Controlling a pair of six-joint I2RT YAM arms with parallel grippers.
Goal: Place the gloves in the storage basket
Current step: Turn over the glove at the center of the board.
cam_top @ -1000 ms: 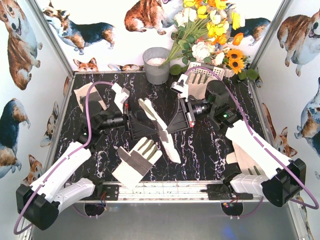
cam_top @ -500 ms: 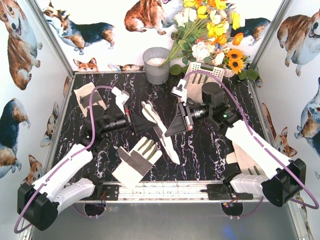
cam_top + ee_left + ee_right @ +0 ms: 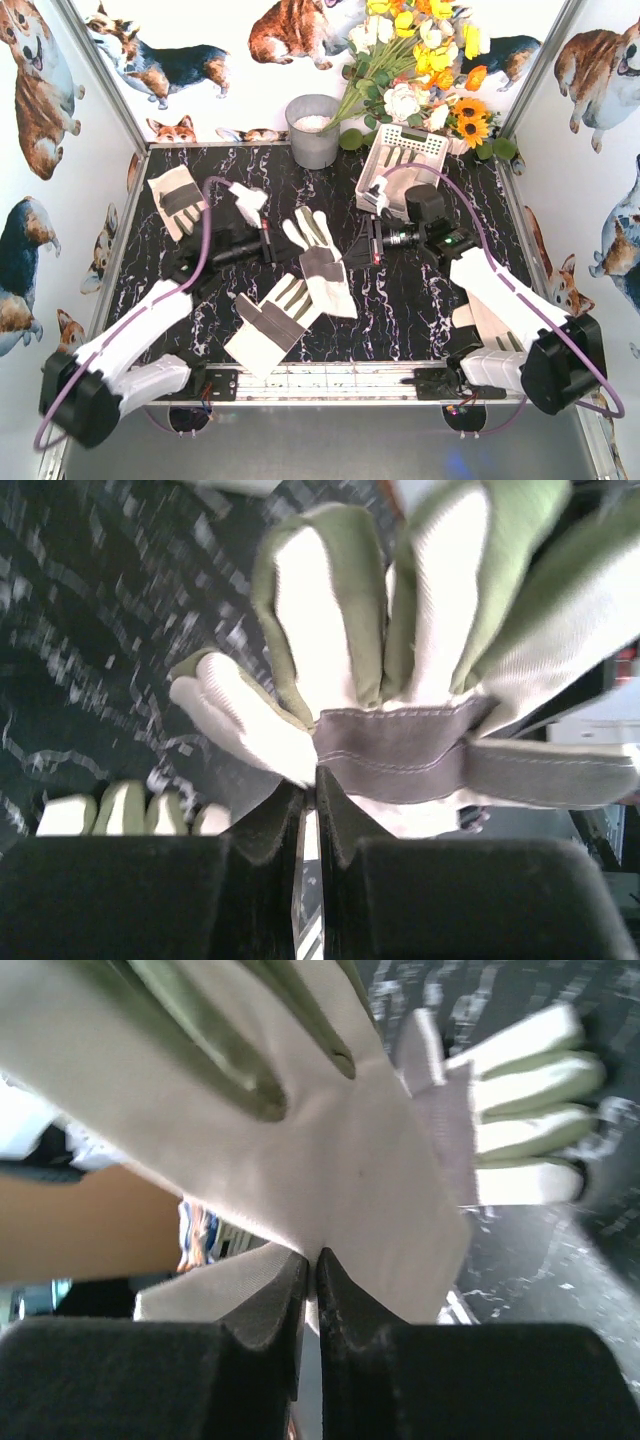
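While left gripper and right gripper pinch one glove between them — spread out — both lower it toward the table.

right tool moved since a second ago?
Yes. The right tool, shut on the glove, has pulled back from the storage basket toward the table's near edge, uncovering the basket's front rim.

Grey bucket at the back of a black marbled table, flowers just beside it, corgi-print walls around
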